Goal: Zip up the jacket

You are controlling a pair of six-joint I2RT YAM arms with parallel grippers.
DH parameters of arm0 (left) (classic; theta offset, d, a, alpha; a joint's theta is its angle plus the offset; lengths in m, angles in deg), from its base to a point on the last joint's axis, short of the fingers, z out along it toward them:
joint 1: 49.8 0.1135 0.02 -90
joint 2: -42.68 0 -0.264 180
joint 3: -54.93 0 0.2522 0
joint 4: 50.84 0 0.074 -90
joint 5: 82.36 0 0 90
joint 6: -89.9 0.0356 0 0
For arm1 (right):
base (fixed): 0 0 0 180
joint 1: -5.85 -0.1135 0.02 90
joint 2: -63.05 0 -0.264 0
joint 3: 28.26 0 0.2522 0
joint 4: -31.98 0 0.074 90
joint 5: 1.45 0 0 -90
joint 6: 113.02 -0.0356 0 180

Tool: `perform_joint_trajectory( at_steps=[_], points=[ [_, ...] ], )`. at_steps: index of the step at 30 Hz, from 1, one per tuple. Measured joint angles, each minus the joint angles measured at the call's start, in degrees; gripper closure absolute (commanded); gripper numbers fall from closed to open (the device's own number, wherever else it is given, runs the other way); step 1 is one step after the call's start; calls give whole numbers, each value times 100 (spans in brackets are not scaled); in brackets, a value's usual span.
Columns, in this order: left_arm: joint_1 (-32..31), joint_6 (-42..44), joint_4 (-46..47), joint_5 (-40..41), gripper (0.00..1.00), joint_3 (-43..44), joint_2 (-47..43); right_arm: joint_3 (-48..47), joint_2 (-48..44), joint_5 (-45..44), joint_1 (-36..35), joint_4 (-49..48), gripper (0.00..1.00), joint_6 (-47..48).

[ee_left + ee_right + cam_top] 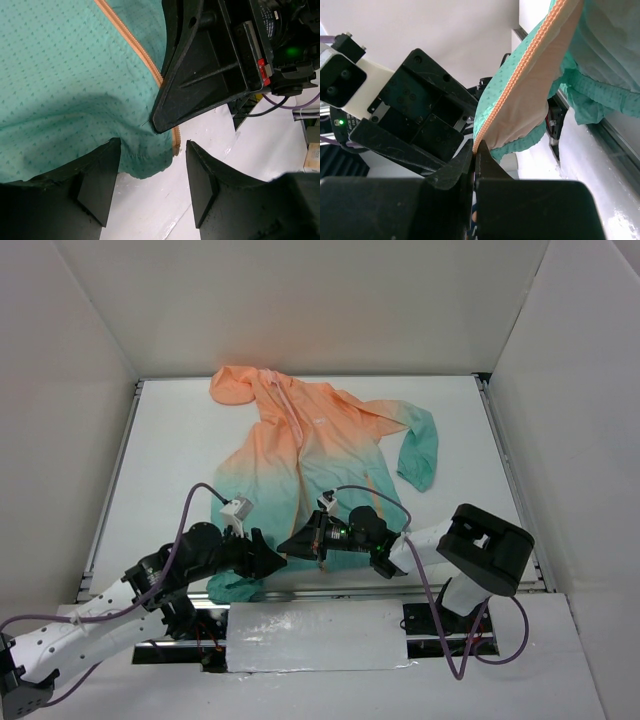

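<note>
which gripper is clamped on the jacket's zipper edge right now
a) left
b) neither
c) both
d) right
d: the right gripper is pinched shut on the orange zipper tape at the teal hem of the jacket, while the left gripper stands open beside that hem, its fingers apart and gripping nothing.

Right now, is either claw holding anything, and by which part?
Right claw is shut on the jacket, pinching the orange zipper edge near its bottom end. Left claw is open, holding nothing.
</note>
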Motion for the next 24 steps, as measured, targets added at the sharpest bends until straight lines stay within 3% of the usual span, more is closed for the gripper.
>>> perform_joint_trajectory(
  at_steps=[18, 24],
  points=[
    [-11, -131, -111, 249, 30, 2, -361, -2, -177, -101, -4, 111, 100, 516],
    [-11, -155, -149, 286, 40, 2, -378, -2, -177, -83, -4, 44, 100, 542]
  ],
)
